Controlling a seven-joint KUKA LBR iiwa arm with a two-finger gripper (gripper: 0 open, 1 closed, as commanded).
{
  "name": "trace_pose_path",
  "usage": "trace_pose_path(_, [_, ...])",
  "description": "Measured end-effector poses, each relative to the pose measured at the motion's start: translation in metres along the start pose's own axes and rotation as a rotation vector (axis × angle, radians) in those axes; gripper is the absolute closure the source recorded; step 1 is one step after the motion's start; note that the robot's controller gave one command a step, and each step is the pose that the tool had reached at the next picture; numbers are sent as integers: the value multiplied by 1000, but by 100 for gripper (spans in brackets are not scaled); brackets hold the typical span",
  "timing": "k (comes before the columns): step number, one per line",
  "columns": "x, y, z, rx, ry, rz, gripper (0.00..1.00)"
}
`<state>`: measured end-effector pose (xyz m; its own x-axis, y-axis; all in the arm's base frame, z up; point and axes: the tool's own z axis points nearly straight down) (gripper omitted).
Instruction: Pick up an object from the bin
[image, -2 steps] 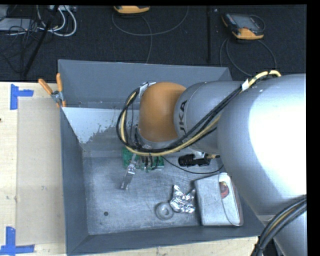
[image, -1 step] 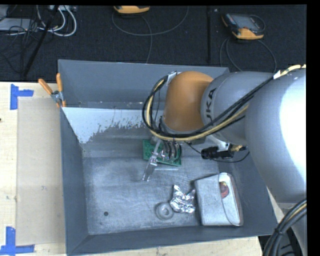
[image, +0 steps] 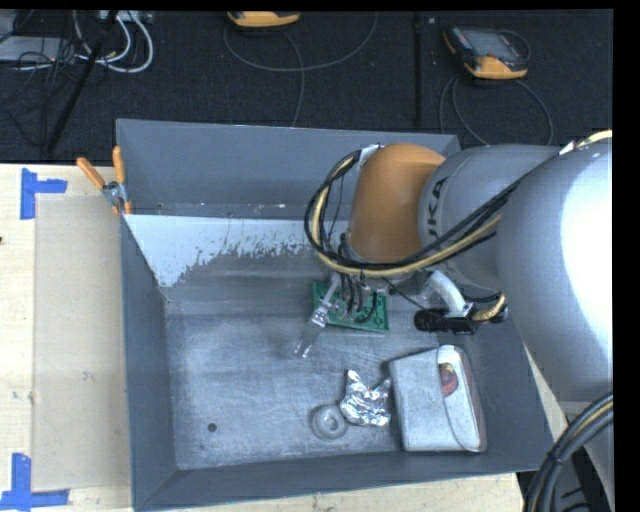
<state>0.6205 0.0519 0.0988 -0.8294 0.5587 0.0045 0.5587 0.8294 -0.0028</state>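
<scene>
Bulking closest to the lens, the arm (image: 560, 260) comes in from the right and bends down into the bin (image: 200, 300), its orange wrist cover above the claw (image: 305, 343). That claw hangs low over a green circuit board near the bin's middle, and nothing shows in its grip. Whether it is open or closed I cannot tell.

Every other loose thing lies on the front side of it, lower in the view. Nearest are a crumpled foil wad (image: 366, 402), off to the front and right, and a pale ring (image: 328, 421) lying flat almost straight in front, just beside the foil. Further right sits a grey pad (image: 425, 400), long axis running front to back, with a white tube (image: 458, 395) along its right edge.

In my judgement the coming move depends on shifting frontward and a little right, since only the green board lies beneath the claw now
</scene>
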Motion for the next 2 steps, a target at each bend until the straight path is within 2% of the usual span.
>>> trace_pose_path(1, [-17, -29, 24, -6, -4, -221, 0])
trace_pose_path(2, [-31, -45, 25, -11, 6, -170, 0])
